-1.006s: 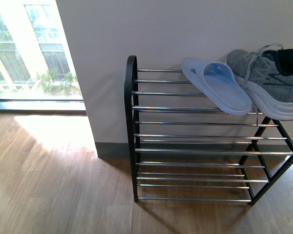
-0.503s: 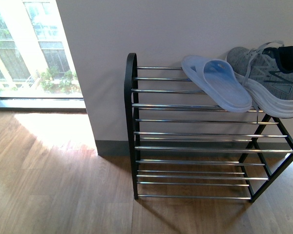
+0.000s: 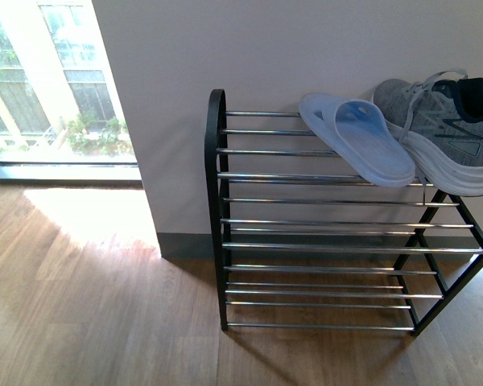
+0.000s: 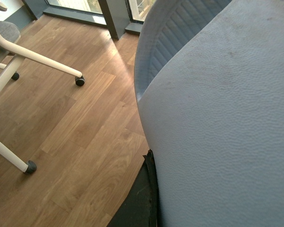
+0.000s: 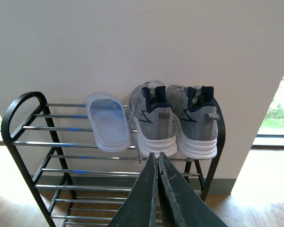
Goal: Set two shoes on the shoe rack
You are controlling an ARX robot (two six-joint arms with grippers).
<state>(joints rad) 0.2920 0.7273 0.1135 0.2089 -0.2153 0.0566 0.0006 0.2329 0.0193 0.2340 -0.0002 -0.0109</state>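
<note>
So both shoes [image 5: 173,120] sit side by side on the rack's [image 5: 19,109] top tier, heels out, toes to the wall, a slipper [image 5: 108,121] just beside them. Placement looks done; only pulling the arms away seems left. Right gripper [image 5: 157,163] is clear of the shoes, jaws pressed together, empty. Left gripper not visible: its wrist view shows only a grey padded surface [image 4: 222,123] and floor [image 4: 75,123].

Knit-cloth sneakers [image 5: 173,120]; shiny metal rack bars [image 3: 322,225]; smooth plastic slipper [image 3: 358,141]; wood floor [image 3: 88,314].
</note>
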